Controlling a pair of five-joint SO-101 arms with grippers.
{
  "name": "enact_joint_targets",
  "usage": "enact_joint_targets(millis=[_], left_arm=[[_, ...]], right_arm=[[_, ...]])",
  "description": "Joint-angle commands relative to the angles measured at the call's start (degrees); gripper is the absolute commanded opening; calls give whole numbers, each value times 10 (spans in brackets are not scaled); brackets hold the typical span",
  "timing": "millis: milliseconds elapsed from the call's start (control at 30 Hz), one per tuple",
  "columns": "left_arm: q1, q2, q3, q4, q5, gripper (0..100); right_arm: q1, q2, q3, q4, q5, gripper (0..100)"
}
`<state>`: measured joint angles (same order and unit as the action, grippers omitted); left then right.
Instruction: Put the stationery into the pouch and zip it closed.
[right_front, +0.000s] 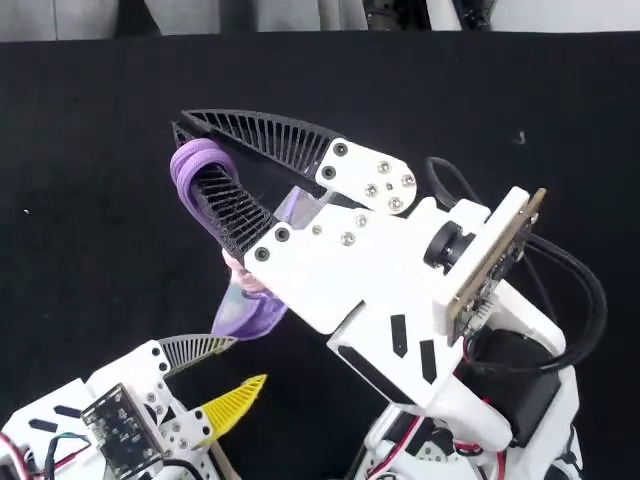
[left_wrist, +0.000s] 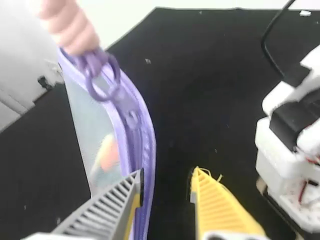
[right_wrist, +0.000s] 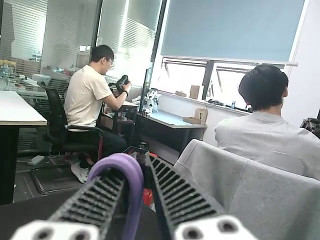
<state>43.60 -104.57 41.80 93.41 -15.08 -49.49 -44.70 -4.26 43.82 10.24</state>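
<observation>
Pouch (right_front: 250, 312) pinched in raised right gripper (right_front: 188, 140), mid-frame. Left gripper (right_front: 250, 360) (spread open) at lower left, just under pouch.

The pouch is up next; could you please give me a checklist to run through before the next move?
1. Right pincer shut on the pouch: ok.
2. Left pincer open: ok.
3. Left pincer gripping the zip pull: not ok, the pull is apart from it.
4. Contents: an orange item shows through the pouch; whether all the stationery is in, cannot tell.
5. Zip closed: cannot tell.
</observation>
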Motion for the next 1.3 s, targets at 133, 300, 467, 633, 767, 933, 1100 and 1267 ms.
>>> enact_joint_targets(millis=[133,300,467,633,767,933,1100,1267], left_arm=[[-78,1,80,-93,5,166],[-125,-1,80,-110,6,167],[-126,0,29,-69,-7,177],[-132,0,21,-40,-13,209],[-132,0,22,-44,-11,209],[-132,1,35,-61,-11,211],[-131,1,116,-120,-14,209],[-125,0,137,-145,-11,209]], right_arm=[[-7,4,-2,-11,1,11],[-7,4,-2,-11,2,11],[-7,4,-2,-11,4,11],[-7,5,-2,-11,4,11],[-7,5,-2,-11,4,11],[-7,5,-2,-11,4,11],[-7,5,-2,-15,4,11],[-7,5,-2,-15,4,11]])
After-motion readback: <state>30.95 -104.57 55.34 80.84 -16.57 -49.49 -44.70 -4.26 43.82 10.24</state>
